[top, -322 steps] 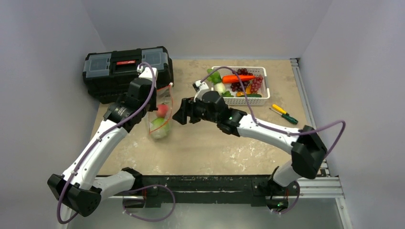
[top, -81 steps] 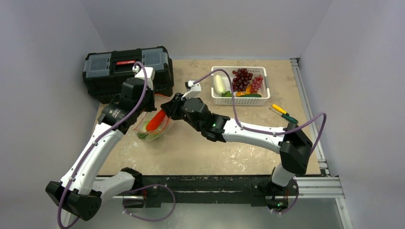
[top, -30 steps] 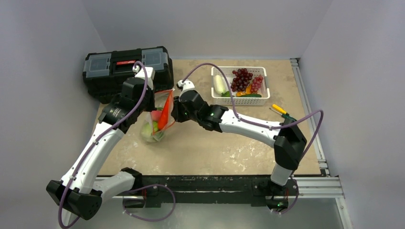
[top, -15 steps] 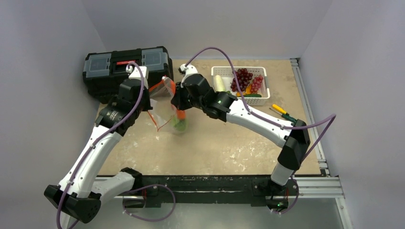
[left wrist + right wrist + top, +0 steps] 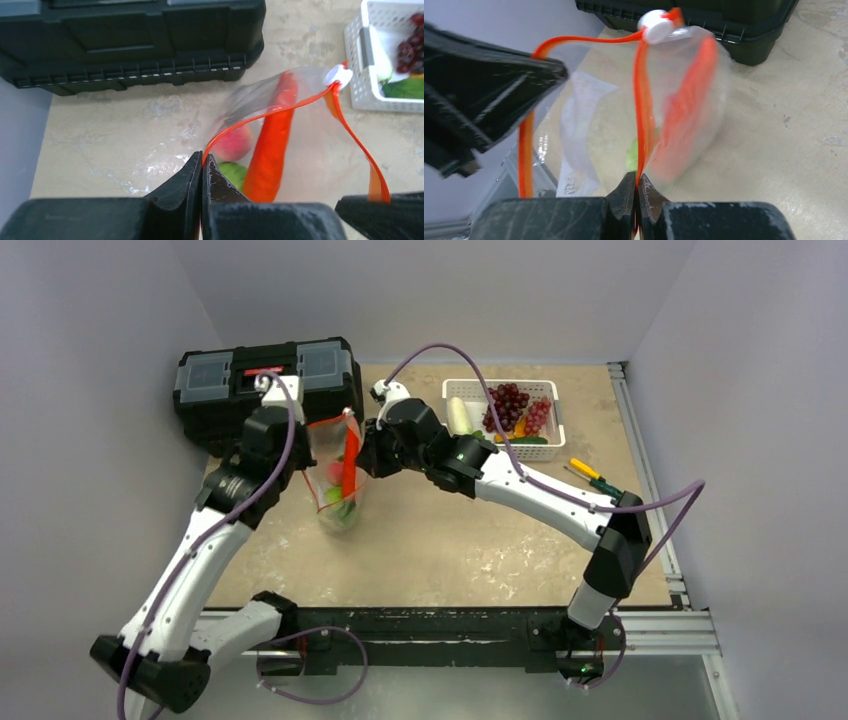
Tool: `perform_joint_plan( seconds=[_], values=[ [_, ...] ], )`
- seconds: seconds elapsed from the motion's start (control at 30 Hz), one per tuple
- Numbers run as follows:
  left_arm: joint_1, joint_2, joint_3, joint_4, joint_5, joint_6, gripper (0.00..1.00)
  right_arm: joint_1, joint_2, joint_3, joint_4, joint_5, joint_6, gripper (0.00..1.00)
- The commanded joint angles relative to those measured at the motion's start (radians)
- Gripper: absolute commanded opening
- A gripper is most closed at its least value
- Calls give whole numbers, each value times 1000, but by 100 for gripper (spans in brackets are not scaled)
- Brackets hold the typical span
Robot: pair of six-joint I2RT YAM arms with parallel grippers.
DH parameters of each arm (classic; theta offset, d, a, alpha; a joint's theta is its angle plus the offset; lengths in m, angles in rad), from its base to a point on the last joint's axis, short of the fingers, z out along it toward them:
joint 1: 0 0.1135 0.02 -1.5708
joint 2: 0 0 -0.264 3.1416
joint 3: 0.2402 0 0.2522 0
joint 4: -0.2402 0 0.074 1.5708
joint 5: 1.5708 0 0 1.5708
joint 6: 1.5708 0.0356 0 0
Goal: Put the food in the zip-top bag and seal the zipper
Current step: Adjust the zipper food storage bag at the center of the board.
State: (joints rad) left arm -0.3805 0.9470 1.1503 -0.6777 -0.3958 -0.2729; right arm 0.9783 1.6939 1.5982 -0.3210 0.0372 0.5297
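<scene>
Carrot [image 5: 349,462] inside the zip-top bag [image 5: 325,455] mid-table, toolbox [image 5: 215,390] behind-left of it, basket [image 5: 500,451] to the right.

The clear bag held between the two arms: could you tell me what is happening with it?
The left claw and right claw each pinch the zipper strip, holding the zip-top bag upright, mouth open. The carrot, a pink-red piece and a green piece are inside; grapes and a white bulb lie in the basket.

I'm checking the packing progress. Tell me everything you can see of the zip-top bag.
The zip-top bag is clear crinkly plastic, held upright with its mouth open. Its orange-red zipper strip carries a white slider at one end. The left gripper and right gripper each pinch one lip. Inside: an orange carrot, a pink-red piece, a green piece.
</scene>
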Motion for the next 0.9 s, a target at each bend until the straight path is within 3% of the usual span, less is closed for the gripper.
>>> perform_joint_plan(
  seconds=[0.0, 0.23, 0.5, 0.63, 0.87],
  values=[
    [5, 119, 71, -53, 63, -8, 0, -12, 48, 17, 8, 3, -16, 0],
    [5, -77, -52, 107, 66, 7, 0, -8, 10, 69, -12, 3, -34, 0],
    [6, 106, 62, -37, 67, -7, 0, -12, -19, -2, 58, -28, -16, 0],
    [6, 97, 47, -17, 84, -8, 0, -12, 14, 3, 16, -23, -21, 1],
    [6, 97, 47, -14, 86, -5, 0, -12, -35, -21, 13, 0, -48, 15]
  ],
)
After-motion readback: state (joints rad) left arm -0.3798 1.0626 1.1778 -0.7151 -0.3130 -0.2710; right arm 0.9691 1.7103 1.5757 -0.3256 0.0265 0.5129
